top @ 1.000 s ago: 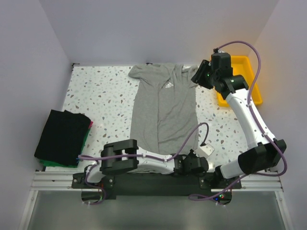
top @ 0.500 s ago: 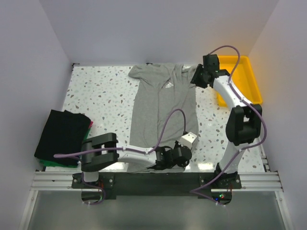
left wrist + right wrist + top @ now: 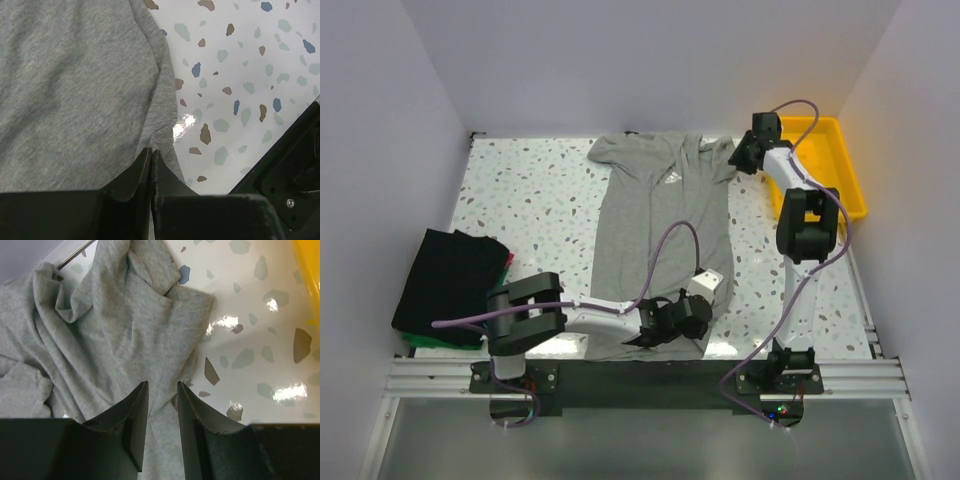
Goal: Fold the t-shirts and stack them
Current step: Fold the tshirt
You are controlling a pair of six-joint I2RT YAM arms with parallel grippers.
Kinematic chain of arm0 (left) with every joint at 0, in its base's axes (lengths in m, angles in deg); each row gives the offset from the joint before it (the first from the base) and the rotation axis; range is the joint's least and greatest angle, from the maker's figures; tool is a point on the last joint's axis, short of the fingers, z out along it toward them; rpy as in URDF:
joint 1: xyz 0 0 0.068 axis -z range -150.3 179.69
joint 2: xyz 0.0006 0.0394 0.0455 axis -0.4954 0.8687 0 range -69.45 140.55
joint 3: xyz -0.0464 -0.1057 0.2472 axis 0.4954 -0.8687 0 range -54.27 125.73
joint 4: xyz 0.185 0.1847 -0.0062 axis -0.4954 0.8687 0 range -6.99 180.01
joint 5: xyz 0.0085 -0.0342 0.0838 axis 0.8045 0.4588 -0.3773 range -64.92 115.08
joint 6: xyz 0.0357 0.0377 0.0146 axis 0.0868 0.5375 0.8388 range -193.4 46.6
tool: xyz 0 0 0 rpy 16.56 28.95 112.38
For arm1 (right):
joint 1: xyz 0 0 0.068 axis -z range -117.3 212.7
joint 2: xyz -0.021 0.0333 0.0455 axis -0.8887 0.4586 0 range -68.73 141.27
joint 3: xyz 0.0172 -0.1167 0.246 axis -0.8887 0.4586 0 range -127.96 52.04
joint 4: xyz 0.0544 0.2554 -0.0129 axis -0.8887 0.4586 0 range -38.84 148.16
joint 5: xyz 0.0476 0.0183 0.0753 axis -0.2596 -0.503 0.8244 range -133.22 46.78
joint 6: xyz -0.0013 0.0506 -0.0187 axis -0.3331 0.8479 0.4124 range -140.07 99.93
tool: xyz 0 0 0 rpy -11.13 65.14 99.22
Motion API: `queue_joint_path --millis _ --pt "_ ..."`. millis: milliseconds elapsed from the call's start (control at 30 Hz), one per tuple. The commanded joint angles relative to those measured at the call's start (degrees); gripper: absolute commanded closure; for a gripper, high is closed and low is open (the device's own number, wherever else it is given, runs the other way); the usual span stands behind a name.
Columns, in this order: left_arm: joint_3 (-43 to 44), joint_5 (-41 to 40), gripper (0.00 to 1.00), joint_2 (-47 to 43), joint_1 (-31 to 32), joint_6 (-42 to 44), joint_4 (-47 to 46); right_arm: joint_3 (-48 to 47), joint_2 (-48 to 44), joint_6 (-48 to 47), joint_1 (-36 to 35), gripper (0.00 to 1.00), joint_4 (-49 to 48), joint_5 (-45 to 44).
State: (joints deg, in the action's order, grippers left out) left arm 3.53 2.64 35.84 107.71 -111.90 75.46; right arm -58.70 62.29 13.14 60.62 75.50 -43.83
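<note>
1. Top external view: the grey shirt (image 3: 660, 230) lies flat on the bench (image 3: 520, 190). The right arm has closed in on it within the last second.
2. Left gripper (image 3: 151, 152): closed, pinching the near right hem corner.
3. Right gripper (image 3: 162, 385): gap narrowing, straddling the far sleeve (image 3: 125, 315). Fold grasp judged incomplete.
4. White chest logo (image 3: 670, 177): unreadable.

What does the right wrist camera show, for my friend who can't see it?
Two dark fingers of the right end effector stand a little apart over the crumpled sleeve of a grey t-shirt. The shirt lies on a speckled table, and a yellow tray peeks in at the top right.
</note>
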Motion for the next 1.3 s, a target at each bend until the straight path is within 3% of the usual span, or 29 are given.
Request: queue_joint_path --millis 0,700,1100,1267 --pt "0.3 1.1 0.98 -3.0 -1.0 -0.3 -3.2 -5.4 2.7 1.8 0.9 0.67 -2.9 -1.0" --pt "2.4 3.7 0.98 -3.2 -2.0 -1.1 -2.0 -18.0 14.0 0.9 2.0 0.67 1.2 -3.9" --pt "2.6 4.9 1.00 -4.4 -1.8 -1.4 -2.1 -19.1 13.4 -0.2 1.9 0.96 0.5 -1.8" --pt "3.5 6.2 1.00 -4.8 -1.5 -0.5 -2.3 -20.1 12.1 0.1 3.3 1.00 -0.4 -0.8"
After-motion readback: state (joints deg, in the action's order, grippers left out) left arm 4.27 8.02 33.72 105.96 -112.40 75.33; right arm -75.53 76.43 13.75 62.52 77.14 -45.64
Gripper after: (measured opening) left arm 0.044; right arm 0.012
